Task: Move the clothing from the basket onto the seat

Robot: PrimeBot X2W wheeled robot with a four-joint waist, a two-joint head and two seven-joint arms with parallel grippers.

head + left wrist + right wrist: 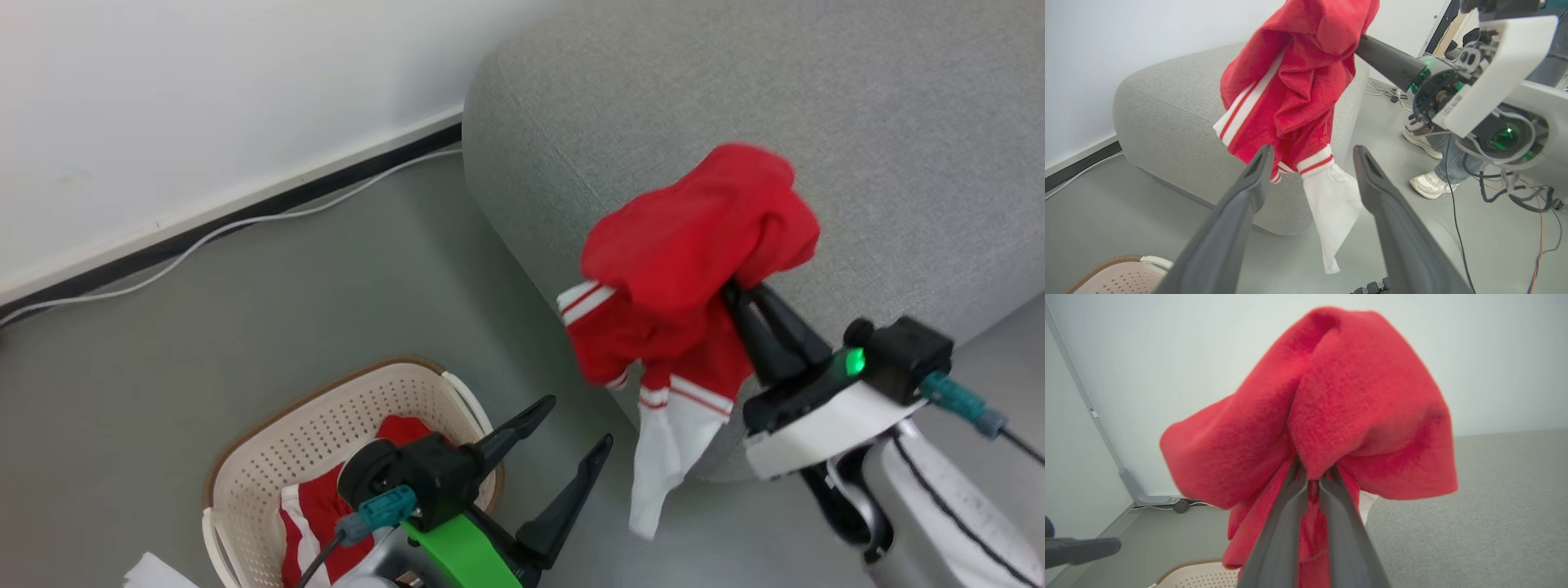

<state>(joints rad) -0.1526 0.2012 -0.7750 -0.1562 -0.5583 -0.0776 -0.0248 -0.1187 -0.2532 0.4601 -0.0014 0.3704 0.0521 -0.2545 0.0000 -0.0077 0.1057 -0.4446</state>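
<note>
My right gripper is shut on a red garment with white stripes and a white panel. The garment hangs in the air over the front edge of the grey seat. In the right wrist view the cloth bunches over the tips of the right gripper. Lower down, my left gripper is open and holds nothing, just right of the cream basket. More red and white clothing lies in the basket. The left gripper points at the garment's hanging white end.
A white cable runs along the dark baseboard at the wall. A person's feet in white shoes stand on the grey floor beyond the seat, beside loose cables. Bare floor lies between the basket and the seat.
</note>
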